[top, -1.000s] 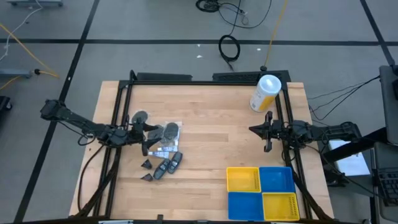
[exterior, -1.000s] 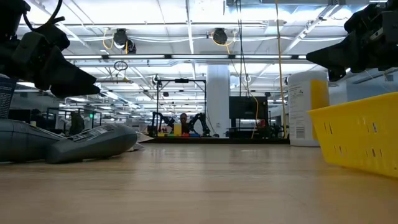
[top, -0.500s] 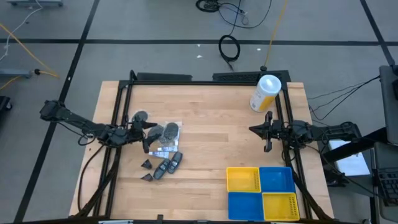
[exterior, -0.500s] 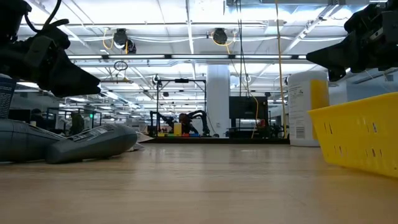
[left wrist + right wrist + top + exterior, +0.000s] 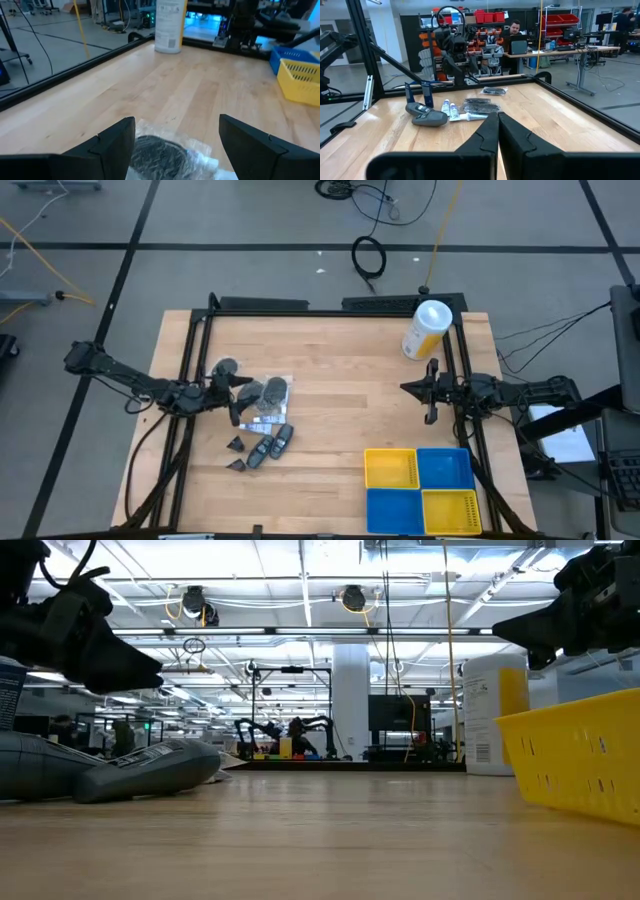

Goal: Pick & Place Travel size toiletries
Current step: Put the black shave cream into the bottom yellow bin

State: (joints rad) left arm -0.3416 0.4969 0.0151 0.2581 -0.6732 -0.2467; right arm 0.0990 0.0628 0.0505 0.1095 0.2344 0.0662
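**High view: left gripper over the toiletries**

We see the left gripper poised with its fingers spread wide over a greyish round piece in clear wrap, not touching it. The travel size toiletries lie clustered on the table's left half. The right gripper waits at the right edge, fingers pressed together, beyond the yellow-and-blue bins

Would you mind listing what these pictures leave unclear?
- Bins: contents too small in the high view; low view shows only a yellow wall.
- Wrapped round piece: cut off by the left wrist view's bottom edge, between the open left gripper fingers.
- Toiletry labels: too small.
- Right gripper: shut.
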